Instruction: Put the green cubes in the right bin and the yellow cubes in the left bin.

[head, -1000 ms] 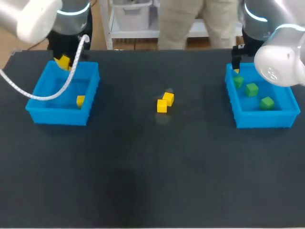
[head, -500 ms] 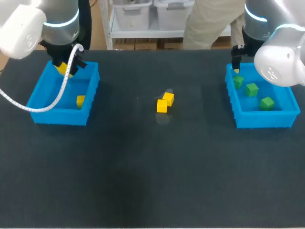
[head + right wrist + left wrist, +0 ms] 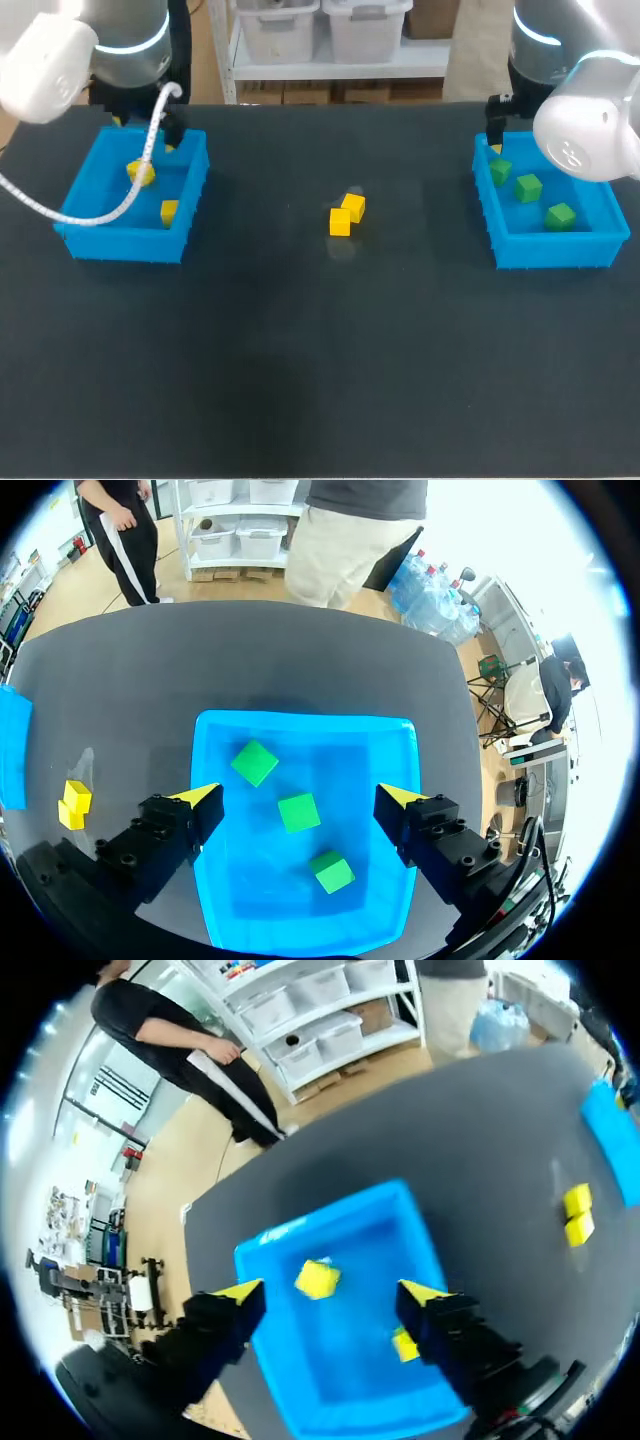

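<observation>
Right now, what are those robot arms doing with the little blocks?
Two robot arms are sorting cubes by colour. The left end effector hangs open over the left bin, which holds two yellow cubes. The right end effector hangs open over the right bin, which holds three green cubes. Two more yellow cubes sit together on the table, not yet sorted.

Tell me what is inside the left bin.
Two yellow cubes are in the left bin: one cube below the open left gripper, the other cube by a side wall. The white cable covers a strip of the floor in the head view.
</observation>
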You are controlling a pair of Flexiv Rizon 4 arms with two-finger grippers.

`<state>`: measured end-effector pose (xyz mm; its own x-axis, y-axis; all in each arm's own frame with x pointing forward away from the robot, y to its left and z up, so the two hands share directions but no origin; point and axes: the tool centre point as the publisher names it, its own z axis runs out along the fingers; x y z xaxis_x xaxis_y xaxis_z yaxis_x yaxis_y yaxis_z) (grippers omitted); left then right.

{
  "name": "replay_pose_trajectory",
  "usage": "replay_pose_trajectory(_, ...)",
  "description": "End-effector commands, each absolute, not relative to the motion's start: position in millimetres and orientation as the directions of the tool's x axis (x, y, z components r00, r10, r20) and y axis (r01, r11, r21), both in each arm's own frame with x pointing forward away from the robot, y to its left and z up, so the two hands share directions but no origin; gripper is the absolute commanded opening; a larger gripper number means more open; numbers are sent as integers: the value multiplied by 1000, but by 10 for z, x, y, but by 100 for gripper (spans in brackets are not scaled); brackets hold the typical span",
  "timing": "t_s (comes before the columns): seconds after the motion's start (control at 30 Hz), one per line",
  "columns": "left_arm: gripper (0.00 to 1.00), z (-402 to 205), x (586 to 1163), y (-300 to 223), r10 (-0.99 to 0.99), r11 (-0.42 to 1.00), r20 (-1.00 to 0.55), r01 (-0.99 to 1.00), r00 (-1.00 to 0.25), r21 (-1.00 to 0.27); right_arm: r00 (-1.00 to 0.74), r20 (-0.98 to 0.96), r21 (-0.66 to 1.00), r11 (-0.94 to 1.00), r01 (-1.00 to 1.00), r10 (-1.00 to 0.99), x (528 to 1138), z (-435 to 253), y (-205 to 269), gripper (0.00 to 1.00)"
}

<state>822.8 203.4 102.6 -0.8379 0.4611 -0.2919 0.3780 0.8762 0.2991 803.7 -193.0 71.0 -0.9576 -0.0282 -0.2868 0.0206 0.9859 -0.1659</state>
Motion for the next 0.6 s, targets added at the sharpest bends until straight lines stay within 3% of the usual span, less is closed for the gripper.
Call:
replay_pose_trajectory(0.03,100,1205,8208,1774,491,870,-321,436,-810,231,-956,-292,-166,986,22,-28,8016,709,-1935,100)
replay_pose_trajectory(0.27,100,1390,8073,1067,589,796,-346,597,-730,96,-956,-292,-166,986,22,-28,8016,709,-1935,100)
replay_pose_trajectory(0.6,100,1240,7771,262,754,617,-307,787,-581,27,-956,-292,-166,986,22,-28,8016,709,-1935,100)
